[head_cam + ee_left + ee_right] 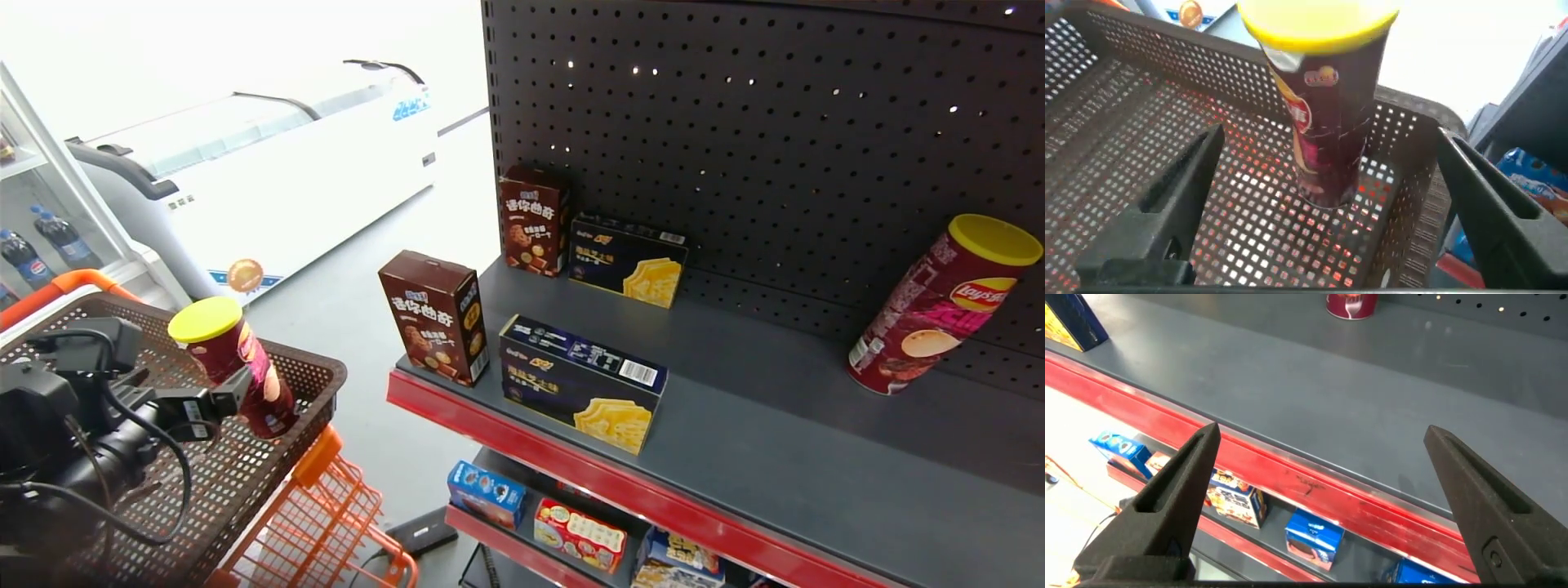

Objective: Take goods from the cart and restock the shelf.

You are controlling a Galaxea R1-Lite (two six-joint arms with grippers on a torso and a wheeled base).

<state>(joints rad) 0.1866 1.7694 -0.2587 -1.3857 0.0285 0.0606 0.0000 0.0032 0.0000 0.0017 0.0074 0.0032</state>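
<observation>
Has left gripper spread wide either side of yellow-lidded chip can, no contact. Finds can upright in brown cart basket, beside shelf. Has right gripper spread wide too, above shelf's red front edge. Spots second can standing near pegboard, boxes standing on shelf.

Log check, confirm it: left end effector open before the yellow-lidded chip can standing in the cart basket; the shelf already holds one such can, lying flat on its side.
One detail is wrong. The shelf can is not lying flat: it stands on its base, lid up, at the back of the shelf, as the head view shows. The rest holds: the left end effector is open before the yellow-lidded can standing in the cart basket.
</observation>
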